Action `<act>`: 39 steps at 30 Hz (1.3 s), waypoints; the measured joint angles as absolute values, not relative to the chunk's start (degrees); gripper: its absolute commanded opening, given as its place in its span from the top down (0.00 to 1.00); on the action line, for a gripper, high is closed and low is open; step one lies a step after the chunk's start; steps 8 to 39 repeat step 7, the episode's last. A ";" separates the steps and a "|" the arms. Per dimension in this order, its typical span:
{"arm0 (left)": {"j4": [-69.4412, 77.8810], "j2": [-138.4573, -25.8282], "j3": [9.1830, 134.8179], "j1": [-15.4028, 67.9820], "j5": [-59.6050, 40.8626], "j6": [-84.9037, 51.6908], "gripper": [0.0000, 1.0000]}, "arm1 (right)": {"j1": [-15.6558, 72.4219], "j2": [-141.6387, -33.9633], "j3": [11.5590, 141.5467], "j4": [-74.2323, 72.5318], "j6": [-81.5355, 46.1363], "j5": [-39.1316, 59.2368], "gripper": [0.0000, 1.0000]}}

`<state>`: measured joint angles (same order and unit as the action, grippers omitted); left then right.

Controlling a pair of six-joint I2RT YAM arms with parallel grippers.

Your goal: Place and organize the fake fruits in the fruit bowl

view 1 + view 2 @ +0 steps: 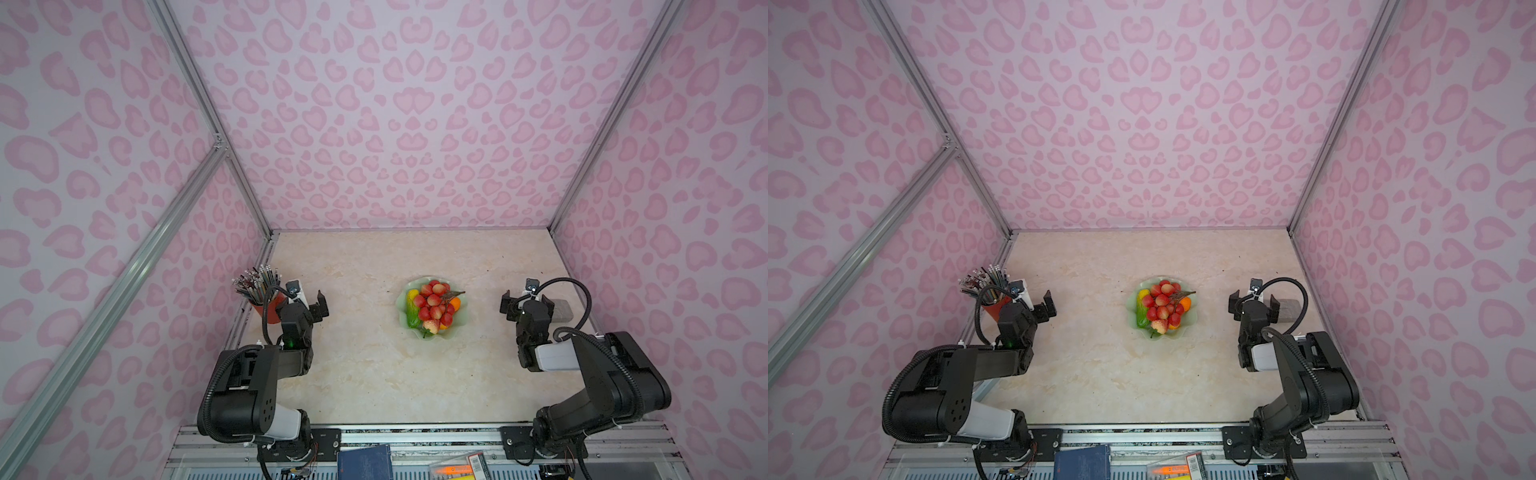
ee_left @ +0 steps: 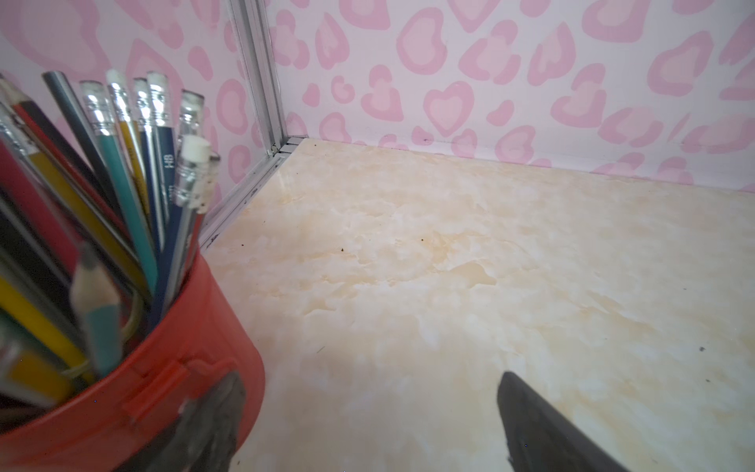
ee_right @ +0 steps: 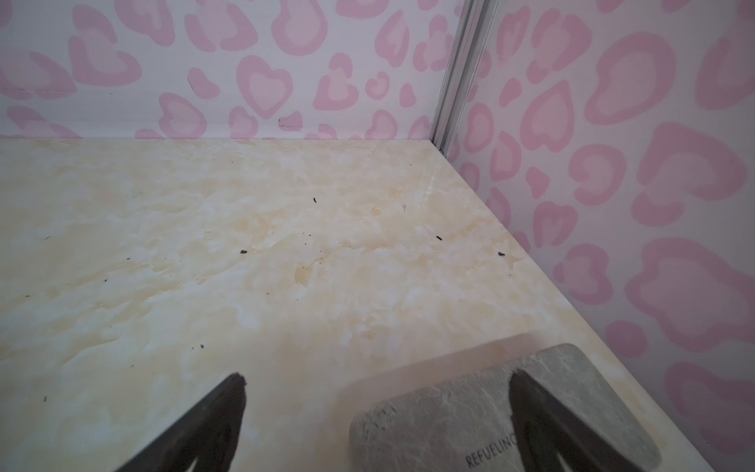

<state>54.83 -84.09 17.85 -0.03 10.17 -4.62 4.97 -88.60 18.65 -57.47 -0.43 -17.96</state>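
mint fruit bowl (image 1: 402, 318) holds the fake fruits (image 1: 432, 305).

"HB" on a dark-blue pencil (image 2: 166, 175) in the red cup (image 2: 196, 367); "REFUELING" on the grey block (image 3: 441, 412)

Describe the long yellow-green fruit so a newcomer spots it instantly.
At the middle of the table sits a mint-green scalloped bowl. Along its left edge in both top views lies the yellow-green fruit, the only long piece beside round red berries.
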 measured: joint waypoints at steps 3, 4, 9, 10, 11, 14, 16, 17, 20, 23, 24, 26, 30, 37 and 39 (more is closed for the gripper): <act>54.72 -84.42 18.44 0.05 10.28 -4.51 0.02 | 4.91 -89.43 18.15 -58.94 -0.43 -17.96 0.00; 54.70 -84.44 18.57 0.05 10.24 -4.45 0.02 | 4.91 -89.58 18.06 -58.74 -0.43 -17.93 0.00; 54.70 -84.42 18.63 0.01 9.87 -4.47 0.02 | 4.93 -89.12 18.24 -58.50 -0.45 -18.22 0.00; 54.70 -84.42 18.63 0.01 9.87 -4.47 0.02 | 4.93 -89.12 18.24 -58.50 -0.45 -18.22 0.00; 54.70 -84.42 18.63 0.01 9.87 -4.47 0.02 | 4.93 -89.12 18.24 -58.50 -0.45 -18.22 0.00; 54.70 -84.42 18.63 0.01 9.87 -4.47 0.02 | 4.93 -89.12 18.24 -58.50 -0.45 -18.22 0.00; 54.70 -84.42 18.63 0.01 9.87 -4.47 0.02 | 4.93 -89.12 18.24 -58.50 -0.45 -18.22 0.00; 54.70 -84.42 18.63 0.01 9.87 -4.47 0.02 | 4.93 -89.12 18.24 -58.50 -0.45 -18.22 0.00; 54.70 -84.42 18.63 0.01 9.87 -4.47 0.02 | 4.93 -89.12 18.24 -58.50 -0.45 -18.22 0.00; 54.70 -84.42 18.63 0.01 9.87 -4.47 0.02 | 4.93 -89.12 18.24 -58.50 -0.45 -18.22 0.00; 54.70 -84.42 18.63 0.01 9.87 -4.47 0.02 | 4.93 -89.12 18.24 -58.50 -0.45 -18.22 0.00; 54.70 -84.42 18.63 0.01 9.87 -4.47 0.02 | 4.93 -89.12 18.24 -58.50 -0.45 -18.22 0.00; 54.70 -84.42 18.63 0.01 9.87 -4.47 0.02 | 4.93 -89.12 18.24 -58.50 -0.45 -18.22 0.00; 54.70 -84.42 18.63 0.01 9.87 -4.47 0.02 | 4.93 -89.12 18.24 -58.50 -0.45 -18.22 0.00; 54.70 -84.42 18.63 0.01 9.87 -4.47 0.02 | 4.93 -89.12 18.24 -58.50 -0.45 -18.22 0.00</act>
